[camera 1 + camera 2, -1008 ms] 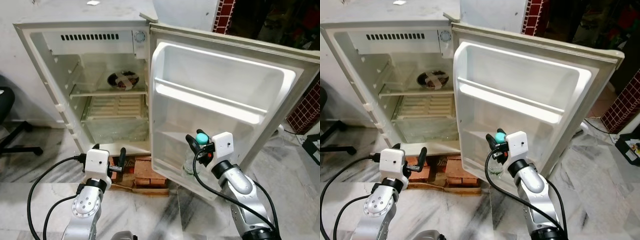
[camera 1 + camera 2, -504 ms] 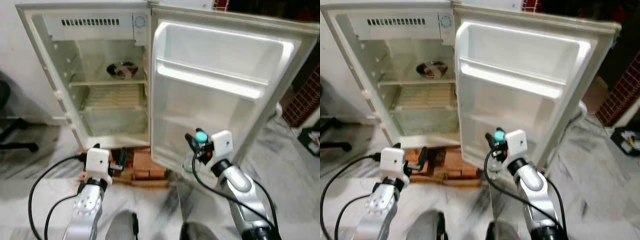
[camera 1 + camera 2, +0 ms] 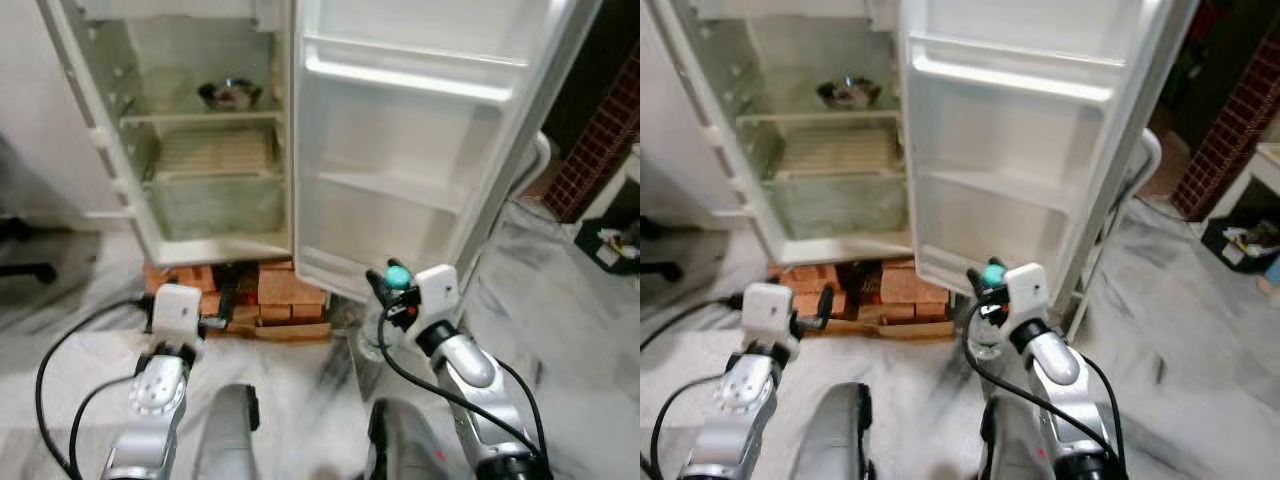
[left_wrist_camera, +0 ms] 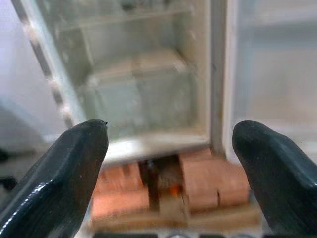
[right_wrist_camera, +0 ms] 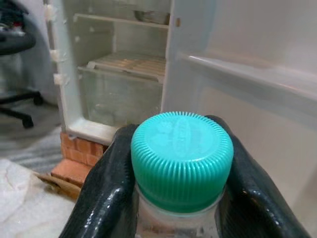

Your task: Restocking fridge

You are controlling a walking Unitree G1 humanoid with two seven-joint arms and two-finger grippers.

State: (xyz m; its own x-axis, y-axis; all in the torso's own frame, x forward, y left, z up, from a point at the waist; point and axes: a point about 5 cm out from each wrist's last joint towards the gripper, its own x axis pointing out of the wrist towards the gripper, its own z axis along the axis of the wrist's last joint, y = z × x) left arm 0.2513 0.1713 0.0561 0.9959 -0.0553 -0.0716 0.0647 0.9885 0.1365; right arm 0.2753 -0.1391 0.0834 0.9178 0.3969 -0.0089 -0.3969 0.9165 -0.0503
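With my right gripper (image 3: 388,290) clamped on the bottle (image 5: 182,163), left gripper (image 4: 171,163) fingers apart, I should lift it upright over the door shelf (image 3: 395,187) rail.

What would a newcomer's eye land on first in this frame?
Probably the teal-capped bottle, gripped at its neck by the right claw just in front of the open fridge door. Next, the nearly bare fridge, standing on bricks, with a lone metal bowl on its upper shelf. The left claw hangs open and empty, facing the fridge's base.
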